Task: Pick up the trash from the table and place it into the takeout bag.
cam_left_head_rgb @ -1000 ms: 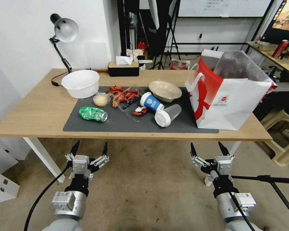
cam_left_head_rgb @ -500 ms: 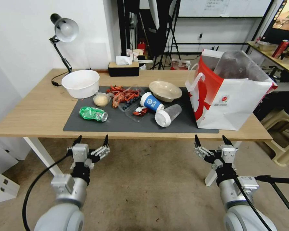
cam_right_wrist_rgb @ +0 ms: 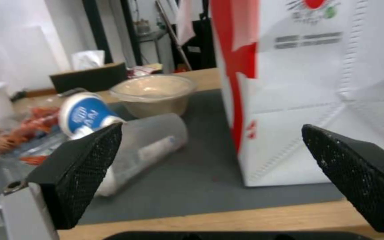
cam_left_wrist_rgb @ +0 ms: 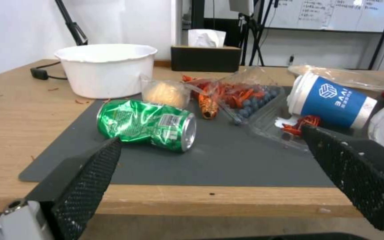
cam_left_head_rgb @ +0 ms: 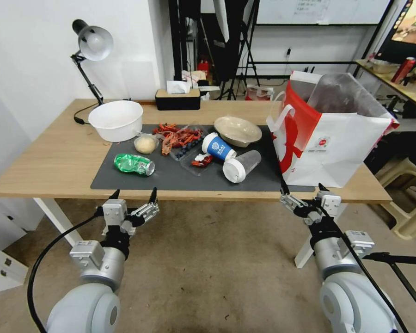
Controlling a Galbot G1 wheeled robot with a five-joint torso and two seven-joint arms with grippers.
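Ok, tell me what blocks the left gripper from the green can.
Nothing visible does. The open left gripper sits just short of the table's near edge, and only bare grey mat lies between that edge and the crushed green can.

left gripper (cam_left_head_rgb: 134, 193) raised to the table (cam_left_head_rgb: 55, 162) edge, jaws spread; right gripper (cam_left_head_rgb: 301, 188) likewise raised, nearer the takeout bag (cam_left_head_rgb: 337, 148)

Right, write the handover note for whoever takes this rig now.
Left claw: open, empty, at the table's near edge facing the crushed green can.
Right claw: open, empty, at the near edge by the takeout bag.
On the mat: can, food tub, blue paper cup, clear plastic cup, beige bowl. Bag upright at the mat's right end.
Done: nothing visibly picked.
Left: all five items into the bag.
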